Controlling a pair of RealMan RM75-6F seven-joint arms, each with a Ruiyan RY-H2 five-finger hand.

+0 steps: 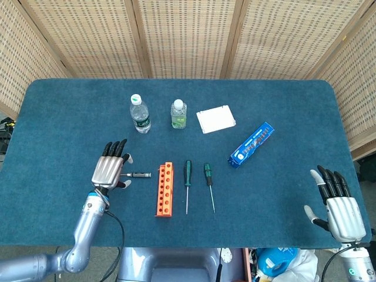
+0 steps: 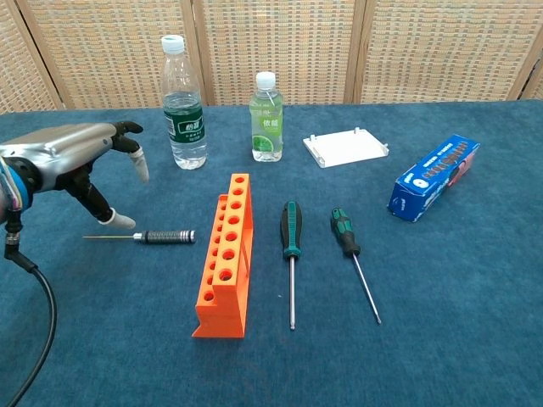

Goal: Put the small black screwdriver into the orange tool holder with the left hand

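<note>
Head view: high above the near edge, looking steeply down; whole blue table (image 1: 282, 106) in frame, wicker screens (image 1: 188, 35) along the far side, right hand at the bottom-right corner, left hand over the table left of the orange tool holder. Chest view: low, close, facing across the table (image 2: 458, 280) toward the screens (image 2: 424, 51). Shared ground: the orange tool holder (image 1: 165, 189) (image 2: 226, 254), screwdrivers, bottles, boxes and the left hand (image 1: 110, 170) (image 2: 72, 157).

2 green-handled screwdrivers (image 2: 291, 231) (image 2: 344, 233), 2 water bottles (image 2: 183, 106) (image 2: 265, 119), white tray (image 2: 346, 147), blue box (image 2: 433, 177), wicker screens (image 1: 182, 35)
</note>
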